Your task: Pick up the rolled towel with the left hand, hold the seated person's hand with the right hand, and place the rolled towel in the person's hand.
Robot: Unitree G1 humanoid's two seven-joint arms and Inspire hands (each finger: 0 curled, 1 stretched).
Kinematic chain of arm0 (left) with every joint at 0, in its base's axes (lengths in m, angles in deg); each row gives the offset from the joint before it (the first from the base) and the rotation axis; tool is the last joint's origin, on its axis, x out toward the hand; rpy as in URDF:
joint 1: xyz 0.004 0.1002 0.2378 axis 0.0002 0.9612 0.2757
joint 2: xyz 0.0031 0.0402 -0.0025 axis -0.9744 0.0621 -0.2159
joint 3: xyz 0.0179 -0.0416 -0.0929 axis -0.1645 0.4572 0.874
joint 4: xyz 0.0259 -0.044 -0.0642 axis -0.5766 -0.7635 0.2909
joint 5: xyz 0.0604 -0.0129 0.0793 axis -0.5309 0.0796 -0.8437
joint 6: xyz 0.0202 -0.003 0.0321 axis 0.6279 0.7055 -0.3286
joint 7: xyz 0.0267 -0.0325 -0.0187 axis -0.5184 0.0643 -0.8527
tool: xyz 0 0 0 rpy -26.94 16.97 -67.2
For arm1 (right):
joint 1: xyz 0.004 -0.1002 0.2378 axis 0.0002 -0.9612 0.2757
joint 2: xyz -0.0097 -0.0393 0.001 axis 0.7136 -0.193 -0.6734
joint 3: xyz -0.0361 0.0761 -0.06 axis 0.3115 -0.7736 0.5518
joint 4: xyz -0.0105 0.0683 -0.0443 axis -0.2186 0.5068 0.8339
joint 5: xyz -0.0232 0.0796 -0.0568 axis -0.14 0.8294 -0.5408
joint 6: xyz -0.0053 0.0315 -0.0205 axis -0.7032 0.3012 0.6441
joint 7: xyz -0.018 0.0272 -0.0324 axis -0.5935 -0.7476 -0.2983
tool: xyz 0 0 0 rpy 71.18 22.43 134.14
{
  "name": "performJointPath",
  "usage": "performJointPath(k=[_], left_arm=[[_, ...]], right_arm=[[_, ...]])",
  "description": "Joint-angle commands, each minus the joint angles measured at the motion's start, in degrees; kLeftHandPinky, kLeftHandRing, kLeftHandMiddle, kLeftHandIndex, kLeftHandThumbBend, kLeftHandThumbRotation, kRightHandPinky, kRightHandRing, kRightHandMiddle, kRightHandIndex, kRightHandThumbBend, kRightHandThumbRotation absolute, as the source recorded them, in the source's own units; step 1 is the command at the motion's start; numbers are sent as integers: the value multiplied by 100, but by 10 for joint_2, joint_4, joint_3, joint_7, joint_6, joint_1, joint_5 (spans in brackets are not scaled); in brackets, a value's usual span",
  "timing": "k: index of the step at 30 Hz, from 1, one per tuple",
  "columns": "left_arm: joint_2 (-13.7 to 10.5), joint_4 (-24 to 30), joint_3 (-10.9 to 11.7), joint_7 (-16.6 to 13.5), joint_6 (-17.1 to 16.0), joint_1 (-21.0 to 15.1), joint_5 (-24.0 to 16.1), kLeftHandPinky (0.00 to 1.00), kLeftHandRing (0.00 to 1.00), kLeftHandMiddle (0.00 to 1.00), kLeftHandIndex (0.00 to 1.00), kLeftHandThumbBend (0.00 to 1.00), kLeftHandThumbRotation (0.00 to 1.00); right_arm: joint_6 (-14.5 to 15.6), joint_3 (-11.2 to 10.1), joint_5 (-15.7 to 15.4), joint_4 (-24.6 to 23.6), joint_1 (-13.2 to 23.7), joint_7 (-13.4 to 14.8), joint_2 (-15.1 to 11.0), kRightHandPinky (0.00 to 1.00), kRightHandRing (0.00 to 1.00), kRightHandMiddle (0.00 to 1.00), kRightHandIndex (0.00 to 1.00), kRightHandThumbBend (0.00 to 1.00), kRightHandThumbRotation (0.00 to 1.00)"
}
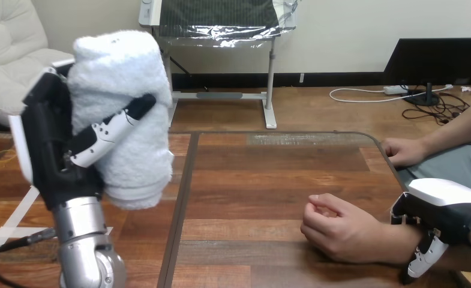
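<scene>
Standing upright at the near left, a white rolled terry towel [122, 114] is gripped by the left hand [53, 150], with its fingers curled round it. The person's loosely fisted hand [341, 231] is rested on the brown wooden table [269, 174] at the near right, and its wrist is clasped by the right hand [443, 210].

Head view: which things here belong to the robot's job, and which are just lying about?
Part of the job: rolled towel, gripped by the left hand; right hand, curled round the wrist of the person's near hand, which lies loosely fisted.
Just there: person's far hand, resting at the edge of the wooden table.
</scene>
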Motion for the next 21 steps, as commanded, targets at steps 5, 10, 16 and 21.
performJointPath(k=[5, 10, 16, 21], left_arm=[[-4, -58, -7, 34, -42, -77, 7, 24, 30, 36, 40, 57, 0], [-4, -85, -6, 38, -54, -86, -2, 24, 30, 36, 41, 58, 0], [-2, -115, -8, 26, -64, -98, -27, 24, 30, 36, 41, 59, 0], [-1, -140, -8, 17, -72, -110, -43, 24, 30, 36, 41, 59, 0]], right_arm=[[2, -24, 30, 8, 2, 12, 9, 22, 29, 38, 46, 85, 3], [5, -28, 33, 8, 5, 13, 9, 24, 31, 40, 47, 84, 3], [3, -39, 39, 2, 5, 20, 10, 23, 30, 39, 48, 84, 3], [1, -46, 43, -1, 8, 24, 10, 22, 29, 37, 48, 84, 2]])
